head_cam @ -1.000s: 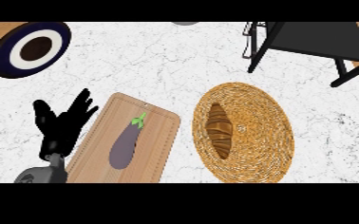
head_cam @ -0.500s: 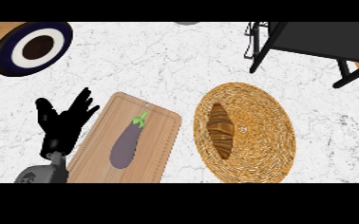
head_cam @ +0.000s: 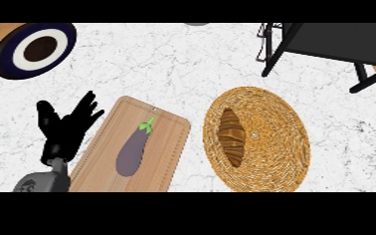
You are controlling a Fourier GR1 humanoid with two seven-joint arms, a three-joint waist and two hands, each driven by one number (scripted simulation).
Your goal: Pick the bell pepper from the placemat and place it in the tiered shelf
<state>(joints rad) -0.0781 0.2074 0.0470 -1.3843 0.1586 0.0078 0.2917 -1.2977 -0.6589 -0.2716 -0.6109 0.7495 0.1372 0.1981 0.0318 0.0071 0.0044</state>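
Note:
No bell pepper shows in the head view. A brown croissant (head_cam: 233, 138) lies on a round woven placemat (head_cam: 283, 144) at the right. A purple eggplant (head_cam: 133, 149) with a green stem lies on a wooden cutting board (head_cam: 165, 129) left of the mat. My left hand (head_cam: 64, 129) stays at the lower left beside the board's left edge, open with its fingers pointing up, touching nothing. The black tiered shelf (head_cam: 323, 40) stands at the top right, cut off by the view's edge. My right hand is out of view.
A navy and white bowl (head_cam: 37, 47) lies at the top left next to a wooden item at the edge. A small grey object (head_cam: 197, 24) peeks in at the top middle. White marble counter (head_cam: 169, 64) spreads between the bowl and the shelf.
The left hand has barely shifted beside the board. Nothing else has moved.

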